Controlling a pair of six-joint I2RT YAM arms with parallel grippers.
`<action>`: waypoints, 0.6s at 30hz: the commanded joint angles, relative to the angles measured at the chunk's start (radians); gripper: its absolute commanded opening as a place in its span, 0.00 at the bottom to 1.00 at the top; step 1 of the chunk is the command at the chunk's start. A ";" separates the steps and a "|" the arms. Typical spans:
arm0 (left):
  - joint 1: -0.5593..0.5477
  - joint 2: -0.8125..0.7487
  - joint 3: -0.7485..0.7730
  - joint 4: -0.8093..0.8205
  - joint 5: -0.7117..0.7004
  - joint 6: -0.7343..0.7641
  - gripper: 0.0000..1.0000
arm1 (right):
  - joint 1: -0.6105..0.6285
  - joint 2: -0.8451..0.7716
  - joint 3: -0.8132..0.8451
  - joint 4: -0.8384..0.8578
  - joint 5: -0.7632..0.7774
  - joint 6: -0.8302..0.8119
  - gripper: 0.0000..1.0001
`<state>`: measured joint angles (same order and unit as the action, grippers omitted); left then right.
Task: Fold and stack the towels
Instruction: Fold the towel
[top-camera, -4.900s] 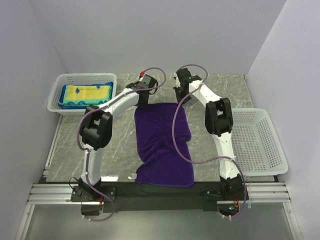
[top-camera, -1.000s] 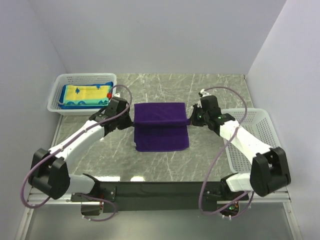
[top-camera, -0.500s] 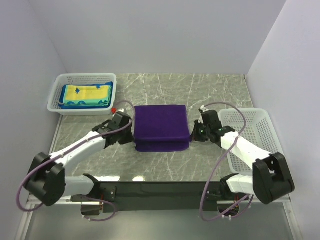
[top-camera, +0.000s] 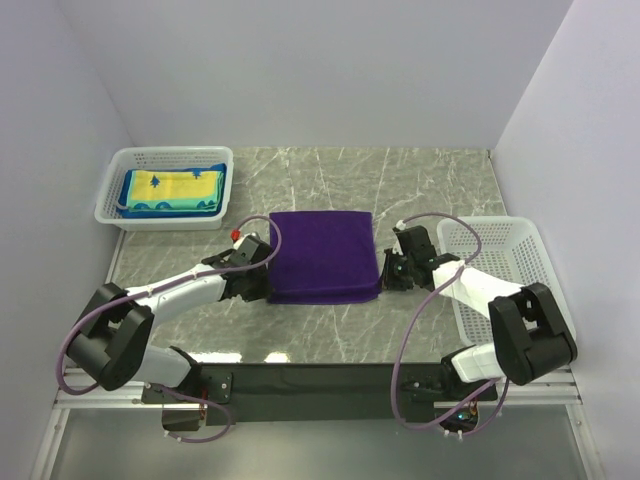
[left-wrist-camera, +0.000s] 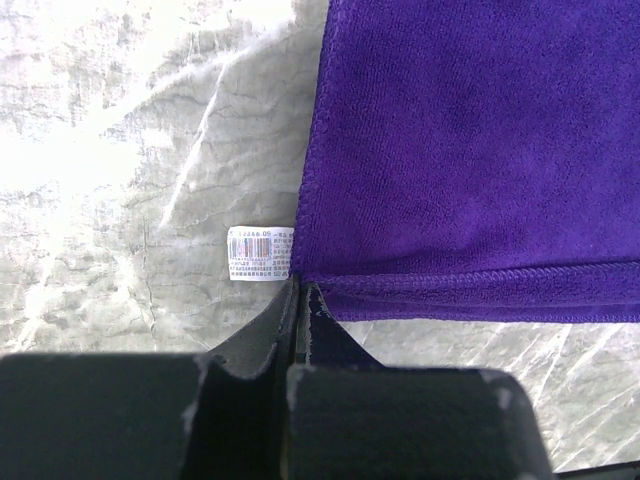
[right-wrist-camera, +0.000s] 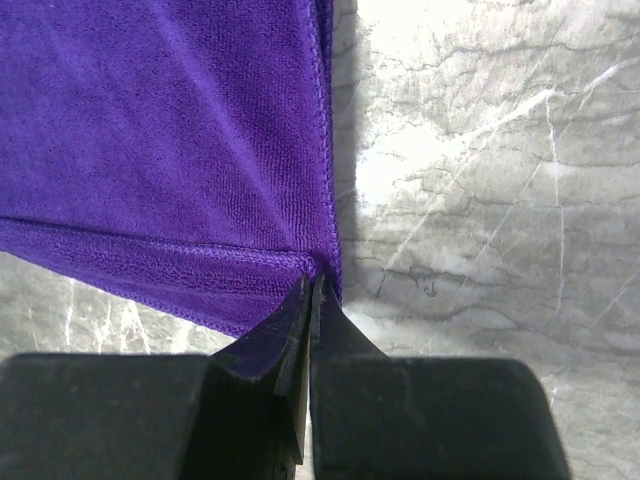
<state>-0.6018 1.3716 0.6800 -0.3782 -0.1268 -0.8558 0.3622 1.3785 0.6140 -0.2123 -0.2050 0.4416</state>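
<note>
Soft, limp purple towel; left tool and right tool pinched shut, seemingly on its near corners.

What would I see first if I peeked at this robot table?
The big purple towel jumps out first, folded into a neat rectangle in the middle of the grey marble table. The left gripper and the right gripper each pinch one of its near corners. At the far left, a white basket holds a bright yellow and blue towel.
</note>
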 joint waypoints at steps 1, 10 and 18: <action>-0.004 0.007 -0.007 -0.011 -0.066 -0.009 0.01 | -0.005 -0.038 -0.008 -0.010 0.029 -0.017 0.00; -0.010 -0.006 0.007 -0.033 -0.091 -0.015 0.01 | 0.006 -0.133 0.033 -0.085 0.027 -0.017 0.00; -0.012 -0.019 -0.010 -0.036 -0.103 -0.034 0.01 | 0.027 -0.142 0.020 -0.098 0.023 0.009 0.00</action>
<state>-0.6144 1.3724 0.6800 -0.3828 -0.1722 -0.8700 0.3840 1.2430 0.6357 -0.2844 -0.2073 0.4427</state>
